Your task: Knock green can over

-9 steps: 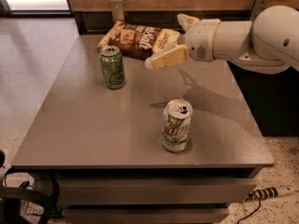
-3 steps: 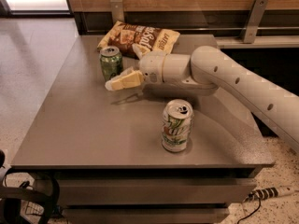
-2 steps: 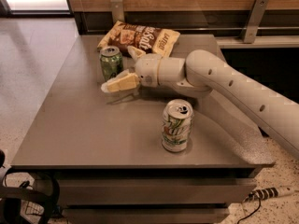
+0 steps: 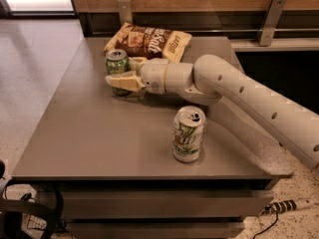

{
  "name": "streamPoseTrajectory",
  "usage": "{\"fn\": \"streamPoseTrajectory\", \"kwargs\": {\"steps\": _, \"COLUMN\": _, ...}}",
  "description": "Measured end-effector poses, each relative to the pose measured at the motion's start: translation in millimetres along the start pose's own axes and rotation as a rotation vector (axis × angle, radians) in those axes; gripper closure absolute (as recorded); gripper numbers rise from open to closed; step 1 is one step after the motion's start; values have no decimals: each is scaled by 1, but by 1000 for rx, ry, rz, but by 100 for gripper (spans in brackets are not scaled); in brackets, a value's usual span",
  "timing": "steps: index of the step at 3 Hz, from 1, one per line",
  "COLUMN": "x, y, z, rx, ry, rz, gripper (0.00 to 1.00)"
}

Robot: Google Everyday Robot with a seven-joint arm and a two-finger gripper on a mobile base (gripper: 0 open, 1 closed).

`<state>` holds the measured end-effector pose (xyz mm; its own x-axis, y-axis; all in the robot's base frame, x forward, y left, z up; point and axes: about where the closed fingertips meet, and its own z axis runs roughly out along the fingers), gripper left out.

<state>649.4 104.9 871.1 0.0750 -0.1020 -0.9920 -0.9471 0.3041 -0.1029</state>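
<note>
Your biggest item is the grey table (image 4: 99, 133), its top taking up most of the view. Across its right side reaches the robot's pale arm (image 4: 249, 98), coming in from the lower right edge and stretching low over the surface toward the far left corner.

At the back of the table you have a bag of chips (image 4: 147, 38) lying flat, brown and yellow, its front face up. You cannot tell whether it has been opened or what is left inside.

Nearer you, close to the front edge, a white can with green lettering (image 4: 188, 133) stands upright. It is well apart from the arm's tip, and its silver top with the pull tab faces up. Its contents are not visible.

The green can (image 4: 114, 63) stands upright near the far left of the table, just in front of the bag's left end. Its silver top shows, but what it holds does not.

The gripper (image 4: 122, 72) is right at that can. Its two fingers are spread apart and hold nothing. The lower finger (image 4: 122, 81) crosses the front of the can's lower half, touching it or nearly so, while the other sits higher, beside the can's right shoulder.
</note>
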Motion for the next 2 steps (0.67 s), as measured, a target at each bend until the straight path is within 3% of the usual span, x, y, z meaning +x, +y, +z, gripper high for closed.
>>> {"fn": "streamPoseTrajectory", "kwargs": {"steps": 1, "x": -1, "y": 2, "z": 2, "rx": -4, "ry": -1, "rz": 0, "gripper": 69}}
{"fn": "streamPoseTrajectory", "kwargs": {"steps": 2, "x": -2, "y": 4, "z": 5, "rx": -10, "ry": -2, "rz": -1, "gripper": 99}}
